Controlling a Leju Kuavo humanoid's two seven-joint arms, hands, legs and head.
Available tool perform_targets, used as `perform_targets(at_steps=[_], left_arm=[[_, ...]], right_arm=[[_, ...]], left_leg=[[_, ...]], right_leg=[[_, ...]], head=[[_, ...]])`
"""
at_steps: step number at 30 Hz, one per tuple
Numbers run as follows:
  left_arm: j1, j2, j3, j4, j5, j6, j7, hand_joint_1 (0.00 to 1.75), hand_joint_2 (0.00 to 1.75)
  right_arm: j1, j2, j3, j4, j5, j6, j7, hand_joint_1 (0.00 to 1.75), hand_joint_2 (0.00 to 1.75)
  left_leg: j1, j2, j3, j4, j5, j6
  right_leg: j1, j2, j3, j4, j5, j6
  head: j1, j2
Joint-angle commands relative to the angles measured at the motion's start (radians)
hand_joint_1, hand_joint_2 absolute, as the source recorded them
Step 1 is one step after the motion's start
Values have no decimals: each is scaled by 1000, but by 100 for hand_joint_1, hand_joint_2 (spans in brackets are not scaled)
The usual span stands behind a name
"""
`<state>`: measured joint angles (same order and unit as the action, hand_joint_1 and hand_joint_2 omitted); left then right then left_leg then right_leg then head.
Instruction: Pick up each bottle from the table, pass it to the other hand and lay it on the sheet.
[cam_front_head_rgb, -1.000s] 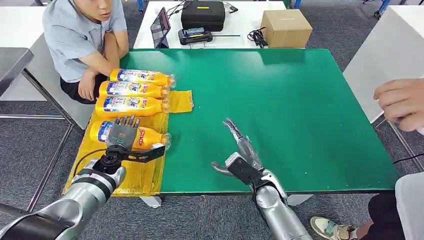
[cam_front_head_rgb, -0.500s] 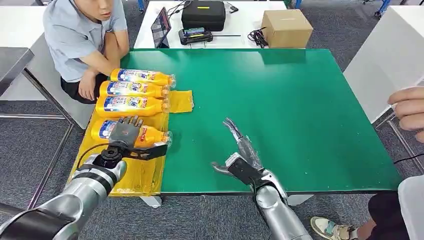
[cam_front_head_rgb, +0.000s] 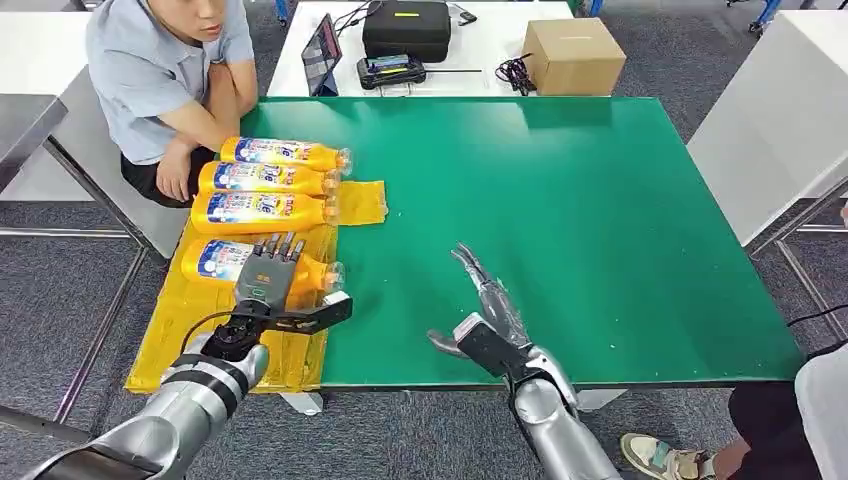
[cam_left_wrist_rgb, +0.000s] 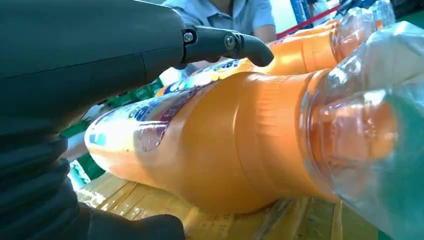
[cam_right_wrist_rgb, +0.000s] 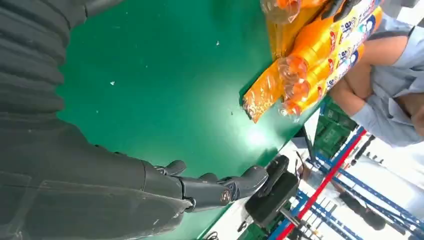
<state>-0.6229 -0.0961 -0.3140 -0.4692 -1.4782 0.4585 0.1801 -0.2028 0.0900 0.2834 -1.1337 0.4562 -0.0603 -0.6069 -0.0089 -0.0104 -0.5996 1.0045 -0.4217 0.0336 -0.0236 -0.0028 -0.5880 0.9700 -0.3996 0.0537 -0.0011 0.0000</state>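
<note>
The left hand (cam_front_head_rgb: 268, 280) has slid a little toward the green bench, its wrist-camera bracket now reaching past the cap end of the nearest bottle (cam_front_head_rgb: 215, 258). The person's hand at the right edge has withdrawn from sight.

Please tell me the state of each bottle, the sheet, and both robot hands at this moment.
nearest bottle: lying on the sheet, under the left hand's spread fingers.
other three bottles: lying side by side on the sheet.
yellow sheet: spread flat at the table's edge.
left hand: fingers apart over the nearest bottle.
right hand: open, empty, over the green table.
</note>
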Motion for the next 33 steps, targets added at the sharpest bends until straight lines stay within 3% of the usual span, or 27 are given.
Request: perform_targets(at_steps=[1,7,19,26,27,31,33], left_arm=[[29,-3,2,23,-2,-11,1,0,175],[123,11,-4,-117,-1,96,-31,0,175],[287,19,-27,-401,60,-28,-57,0,175],[437,15,-5,-579,129,54,-92,0,175],[477,7,6,-623,165,58,-111,0,175],[495,7,4,-639,165,56,-111,0,175],[581,-20,35,-739,285,127,-192,0,175]], right_arm=[[-23,2,-15,58,-3,-4,-4,0,175],[4,7,-20,50,-5,-28,-16,0,175],[46,9,-43,4,7,-38,-7,0,175],[82,2,-83,-59,2,-58,-10,0,175],[104,25,-123,-92,-15,-101,-13,0,0],[112,25,-123,-109,-15,-101,-13,0,0],[186,87,-171,-221,-22,-251,-18,0,0]], left_leg=[[1,2,2,-1,-1,-1],[1,2,3,-1,-1,-2],[2,3,2,0,-2,-2],[2,4,2,0,-3,-2],[1,3,1,0,-2,-2],[2,2,-1,1,-4,-2],[1,2,-4,0,-2,-1]], right_leg=[[1,1,2,-1,0,-2],[1,2,3,-1,-1,-2],[2,2,2,-1,-1,-3],[2,3,1,-1,-2,-3],[1,2,0,-1,-1,-2],[2,1,-1,0,-3,-3],[1,1,-5,0,-1,-2]], head=[[0,0],[0,0],[0,0],[0,0],[0,0],[0,0],[0,0]])
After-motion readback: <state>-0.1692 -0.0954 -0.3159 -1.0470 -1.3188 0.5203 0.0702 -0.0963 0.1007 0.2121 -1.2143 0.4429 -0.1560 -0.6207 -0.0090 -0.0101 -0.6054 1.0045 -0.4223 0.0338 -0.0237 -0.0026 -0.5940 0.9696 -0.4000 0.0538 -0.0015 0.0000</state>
